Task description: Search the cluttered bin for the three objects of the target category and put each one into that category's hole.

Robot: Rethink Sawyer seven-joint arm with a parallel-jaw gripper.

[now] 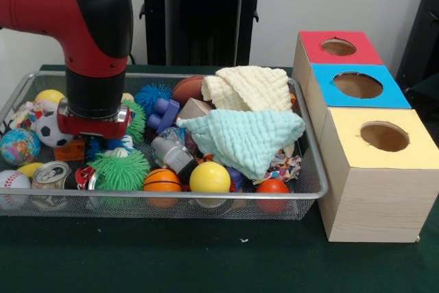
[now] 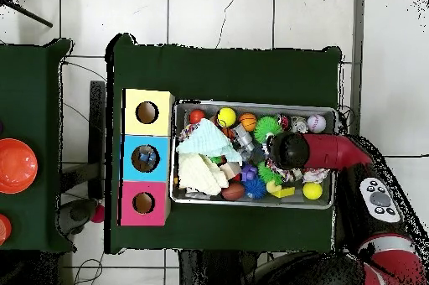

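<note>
— Front view: where's the arm?
— Its gripper (image 1: 94, 120) is down in the wire bin (image 1: 206, 195) at nine o'clock, fingers hidden; I cannot tell their spread.
— Any bottle?
— One crumpled clear bottle (image 1: 173, 154) lies mid-bin, beside the mint cloth (image 1: 247, 138).
— And the blue-framed hole (image 1: 358, 85)?
— At two o'clock; overhead, something sits inside it.
</note>
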